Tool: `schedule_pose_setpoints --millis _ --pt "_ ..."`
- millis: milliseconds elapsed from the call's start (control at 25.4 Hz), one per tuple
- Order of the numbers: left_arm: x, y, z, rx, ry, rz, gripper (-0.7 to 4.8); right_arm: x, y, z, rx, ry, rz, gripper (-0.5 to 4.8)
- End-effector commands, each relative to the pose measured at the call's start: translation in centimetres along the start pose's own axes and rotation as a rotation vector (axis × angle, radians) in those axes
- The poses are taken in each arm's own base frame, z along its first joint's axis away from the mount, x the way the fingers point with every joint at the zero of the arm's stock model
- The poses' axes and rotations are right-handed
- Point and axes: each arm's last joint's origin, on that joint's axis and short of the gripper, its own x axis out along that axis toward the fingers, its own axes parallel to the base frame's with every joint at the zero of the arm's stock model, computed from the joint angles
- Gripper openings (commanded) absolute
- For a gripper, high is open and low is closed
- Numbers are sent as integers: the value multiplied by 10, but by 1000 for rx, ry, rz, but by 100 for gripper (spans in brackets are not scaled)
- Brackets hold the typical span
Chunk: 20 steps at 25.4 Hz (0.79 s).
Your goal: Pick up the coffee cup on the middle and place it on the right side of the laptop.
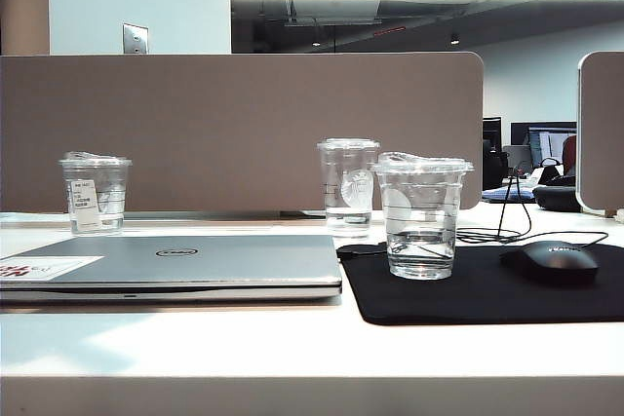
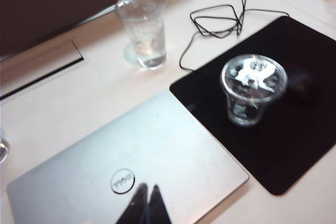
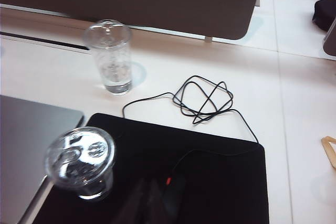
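My left gripper (image 2: 146, 205) hangs closed and empty over the laptop (image 2: 157, 145), my right gripper (image 3: 149, 200) is closed and empty too, and the coffee cup (image 2: 252, 90) on the black mat (image 2: 294, 145) beside the laptop looks thin, slick and crushable, so I'd clasp its sides gently below the lid.

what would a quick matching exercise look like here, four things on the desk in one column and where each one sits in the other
Things:
1. coffee cup
2. laptop
3. labelled cup
4. mouse

Places:
A. back left of the desk, behind the laptop
B. on the black mat, near its left edge
C. flat and shut on the white desk, left of the mat
D. on the mat, toward its right side

Pairs: 1-B, 2-C, 3-A, 4-D
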Motion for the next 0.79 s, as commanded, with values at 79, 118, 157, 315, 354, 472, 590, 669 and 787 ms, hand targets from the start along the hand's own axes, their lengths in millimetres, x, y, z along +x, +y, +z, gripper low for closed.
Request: schedule_pose_setpoints --millis 79,118,157,315,354,472,590,669,787 --pt "-36 3 -34 -42 -53 -4 -6 -43 7 -9 52 -42 34 -5" --pt "-42 3 -39 -47 -71 -2 -6 -52 9 -12 55 -48 39 -5" --pt "-50 4 -45 -54 -93 0 -6 -62 10 -16 56 -55 46 -5" --pt "-66 6 -70 -52 -135 54 -6 -86 12 -31 52 -65 46 -5" --pt "-69 6 -87 -55 -157 81 -6 -93 13 -41 52 -89 33 -5" --pt "-68 8 -109 -67 -158 188 -6 -95 13 -60 52 -98 10 -5" --pt "-65 10 -125 -168 -161 328 -6 -87 14 -80 99 -67 26 -5" --pt "-60 10 -132 -213 -187 393 -6 -79 15 -89 155 -79 31 -5" --pt "-44 5 -152 -225 -288 356 -6 -59 15 -103 167 -190 43 -5"
